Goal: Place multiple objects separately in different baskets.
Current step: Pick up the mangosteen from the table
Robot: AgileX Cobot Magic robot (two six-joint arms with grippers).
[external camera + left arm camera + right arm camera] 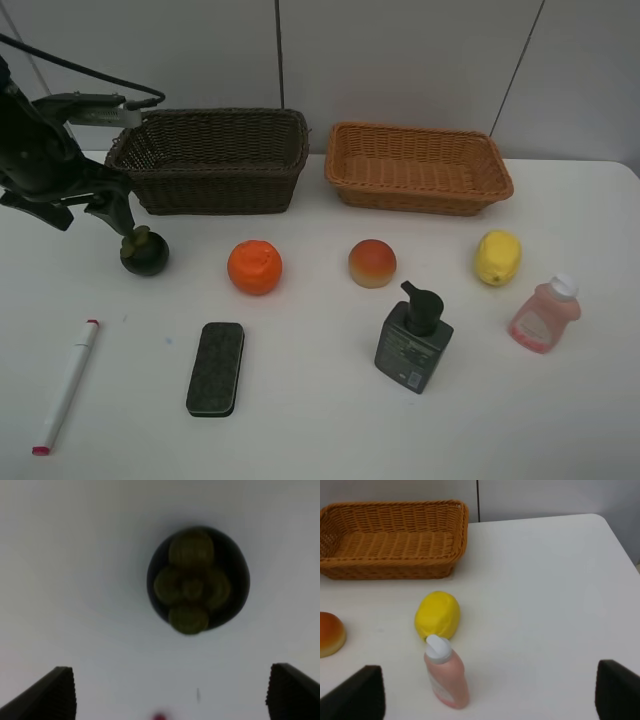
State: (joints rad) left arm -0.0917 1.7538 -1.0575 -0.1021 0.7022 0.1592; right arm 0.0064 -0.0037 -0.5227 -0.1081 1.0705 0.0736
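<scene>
The dark mangosteen [145, 252] [197, 580] sits on the white table. My left gripper [92, 210] [172, 685] hovers open just above it, nothing between its fingers. In a row lie the orange [254, 267], peach [372, 263] [329, 632] and lemon [497, 257] [437, 615]. Nearer the front are the marker [66, 385], board eraser [215, 368], pump bottle [413, 340] and pink bottle [544, 315] [447, 676]. My right gripper [490, 692] stands open in front of the pink bottle, apart from it. The dark brown basket [215, 180] and orange-tan basket [418, 190] [395, 565] look empty.
Both baskets stand side by side along the table's far edge against a grey wall. The left arm and its cable rise at the far left beside the dark basket. The table's right edge [620, 540] runs well to the right of the lemon.
</scene>
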